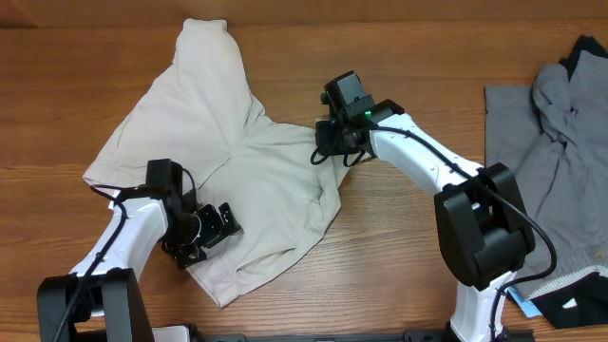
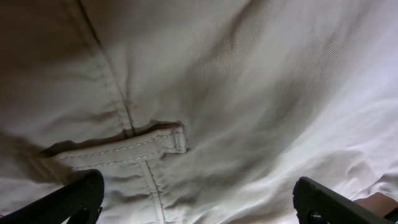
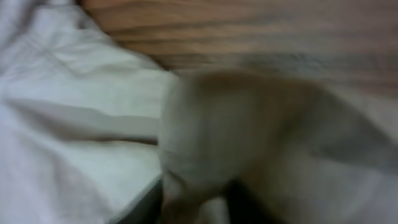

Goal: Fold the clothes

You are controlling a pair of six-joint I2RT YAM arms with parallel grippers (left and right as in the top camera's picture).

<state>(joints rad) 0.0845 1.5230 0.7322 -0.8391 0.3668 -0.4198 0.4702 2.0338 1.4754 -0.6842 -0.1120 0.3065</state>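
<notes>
The light beige shorts (image 1: 237,142) lie spread and rumpled on the left half of the wooden table. My left gripper (image 1: 220,226) hovers low over their lower part, near the front hem. In the left wrist view its fingers (image 2: 199,202) are wide open over the cloth, just below a belt loop (image 2: 124,146) and a seam. My right gripper (image 1: 330,144) is at the right edge of the shorts. In the blurred right wrist view a raised fold of the shorts (image 3: 211,124) is pinched between its fingers (image 3: 196,202).
A grey garment (image 1: 537,152) with a black part (image 1: 584,52) lies at the right edge of the table. A black piece with a white tag (image 1: 570,304) sits at the front right corner. Bare wood (image 1: 380,247) lies between the shorts and the grey garment.
</notes>
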